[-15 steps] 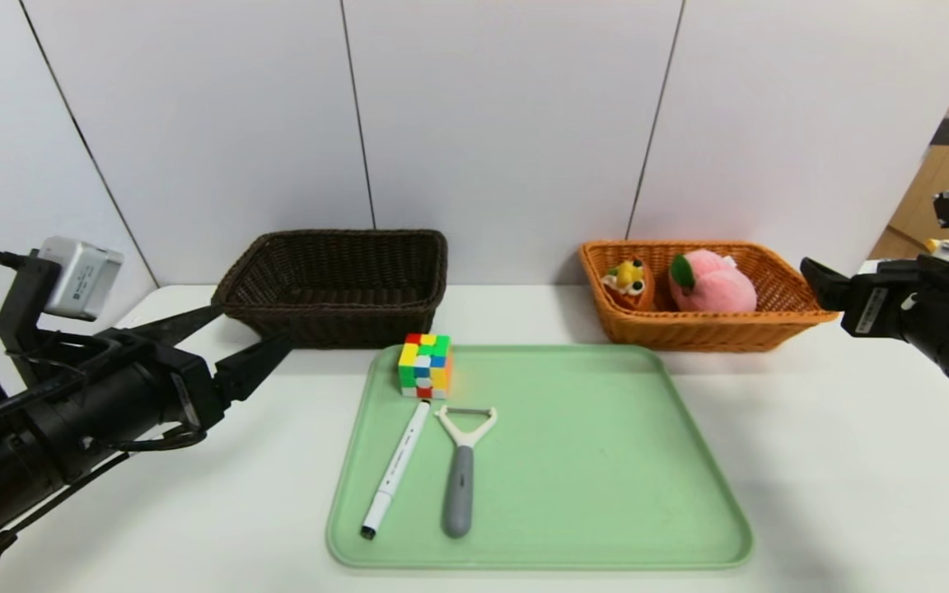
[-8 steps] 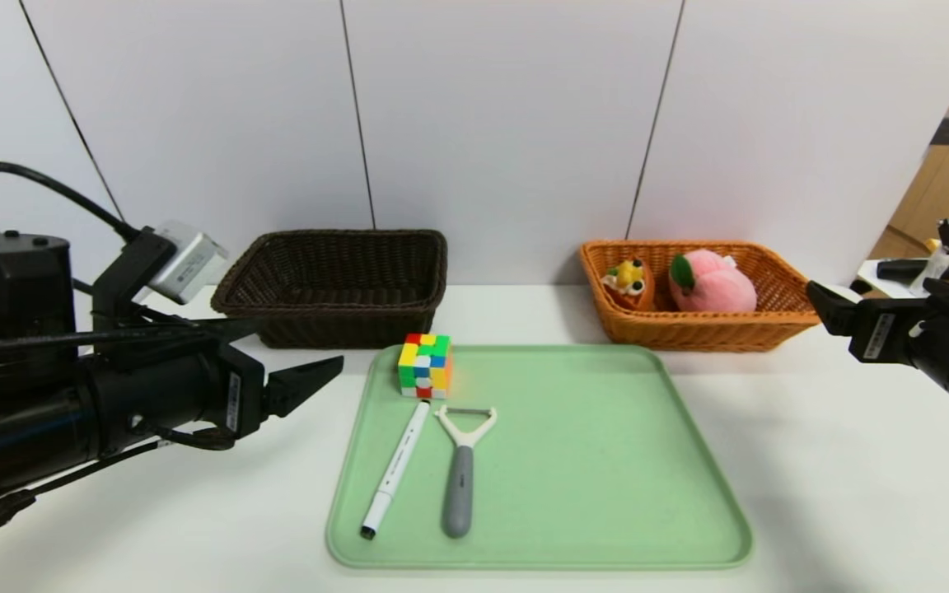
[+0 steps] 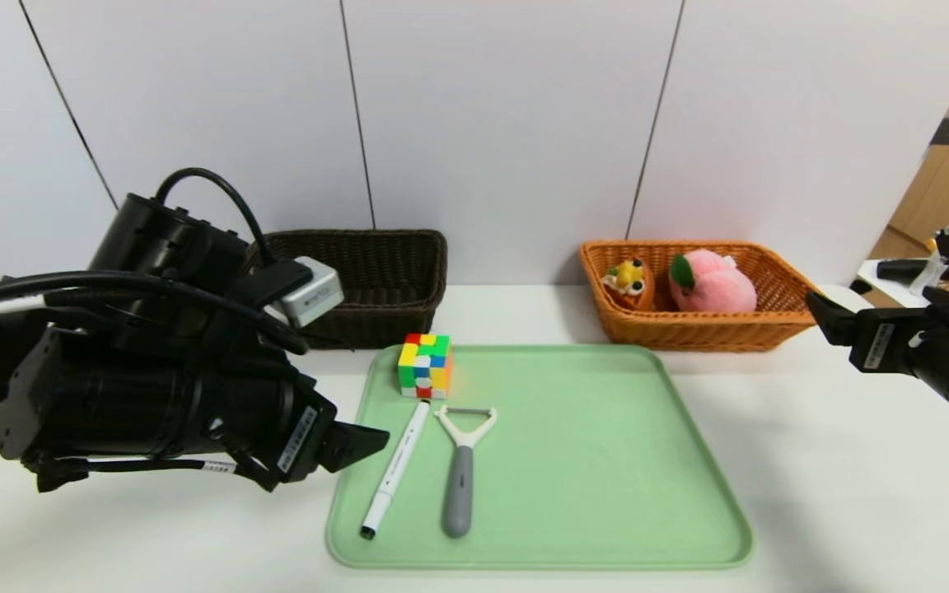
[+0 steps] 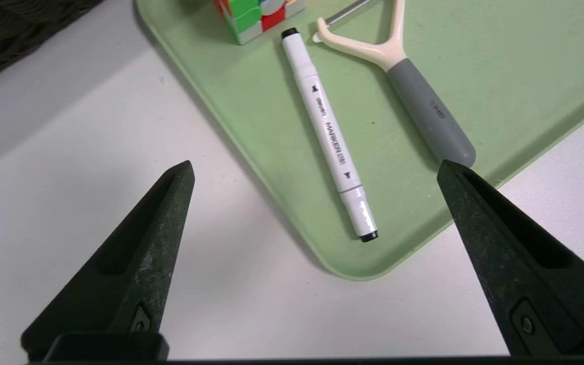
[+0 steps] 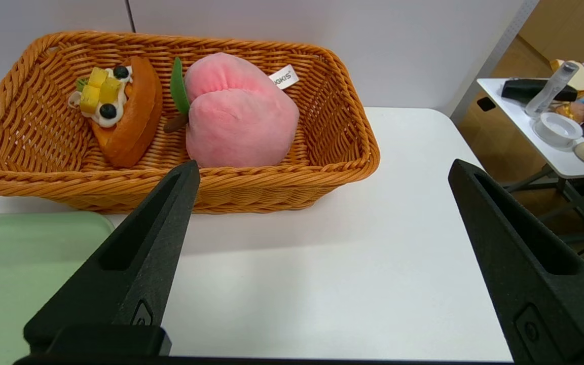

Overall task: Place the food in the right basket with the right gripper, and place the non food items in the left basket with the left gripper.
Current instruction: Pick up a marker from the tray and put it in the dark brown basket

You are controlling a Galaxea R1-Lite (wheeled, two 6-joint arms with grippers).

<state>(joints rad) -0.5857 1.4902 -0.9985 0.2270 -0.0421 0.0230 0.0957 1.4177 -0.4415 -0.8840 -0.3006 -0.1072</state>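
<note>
With fingers spread wide, the left gripper hovers above the slim white plastic marker pen, probably light, rigid and roll-prone, best pinched mid-barrel, while the right gripper idles, also spread, near the orange-tan wicker basket.

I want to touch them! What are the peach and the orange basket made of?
The peach looks like soft plush fabric: fuzzy pink surface, stitched crease, sewn-in label. The orange basket looks like woven wicker, maybe plastic: braided rim, slightly glossy strands.
</note>
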